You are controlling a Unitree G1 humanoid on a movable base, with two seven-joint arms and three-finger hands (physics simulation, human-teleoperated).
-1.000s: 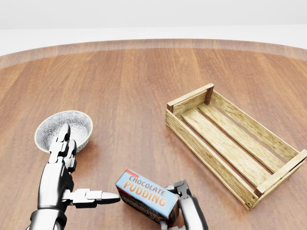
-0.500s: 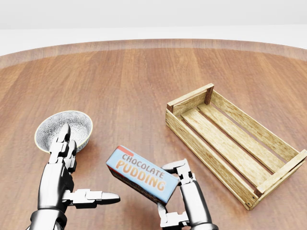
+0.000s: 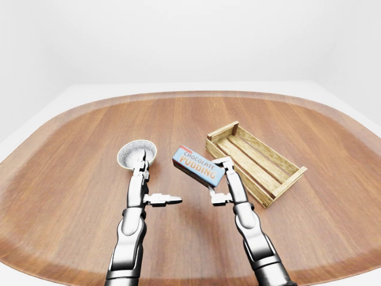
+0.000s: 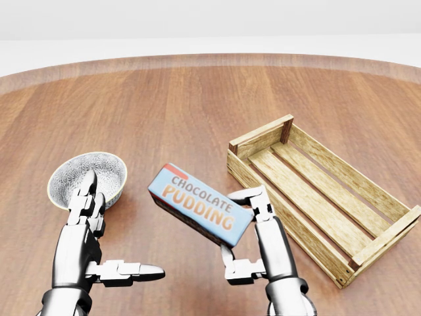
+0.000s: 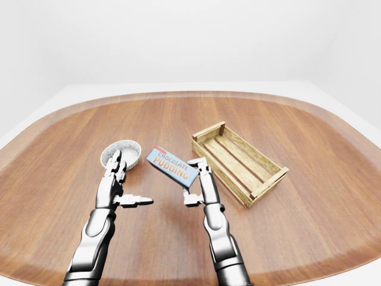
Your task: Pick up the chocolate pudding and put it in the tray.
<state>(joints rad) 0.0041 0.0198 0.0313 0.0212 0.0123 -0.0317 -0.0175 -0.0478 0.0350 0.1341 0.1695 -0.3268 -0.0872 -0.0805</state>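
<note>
The chocolate pudding (image 4: 199,204) is a blue box with orange lettering. It hangs tilted above the wooden table, left of the tray. My right hand (image 4: 238,227) is shut on the box's right end, fingers (image 4: 253,196) over the top edge and thumb under it. The wooden slatted tray (image 4: 289,220) lies on the right of the head view, its near corner beside my right hand. My left hand (image 4: 117,230) stands open at lower left, fingers pointing up and thumb out to the right, holding nothing.
A patterned grey bowl (image 4: 99,168) sits on the table just above my left hand's fingertips. The round wooden table (image 3: 71,179) spreads wide around everything, with its rim along the top of the head view.
My right hand has lifted the pudding box up off the table and carried it slightly up in the view, toward the tray. The left hand and the bowl have stayed put.
</note>
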